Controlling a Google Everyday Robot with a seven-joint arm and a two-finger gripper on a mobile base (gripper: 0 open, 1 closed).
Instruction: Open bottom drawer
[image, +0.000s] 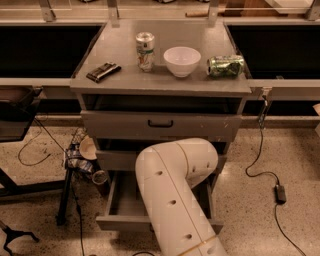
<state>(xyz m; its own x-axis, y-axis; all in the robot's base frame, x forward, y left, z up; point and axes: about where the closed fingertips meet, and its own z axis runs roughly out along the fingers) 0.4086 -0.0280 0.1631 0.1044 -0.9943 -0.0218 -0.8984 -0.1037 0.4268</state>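
- Bottom drawer: pulled out at the lower centre of the frame, grey inside showing left of the arm.
- White arm: rises from the bottom edge, bent over that drawer.
- Gripper: hidden behind the arm; grip cannot be told.

**A robot lab**

A grey metal cabinet stands on a speckled floor between dark bench bays, loose cables and a power brick trailing about. A white robot arm bends before it, hiding the gripper.
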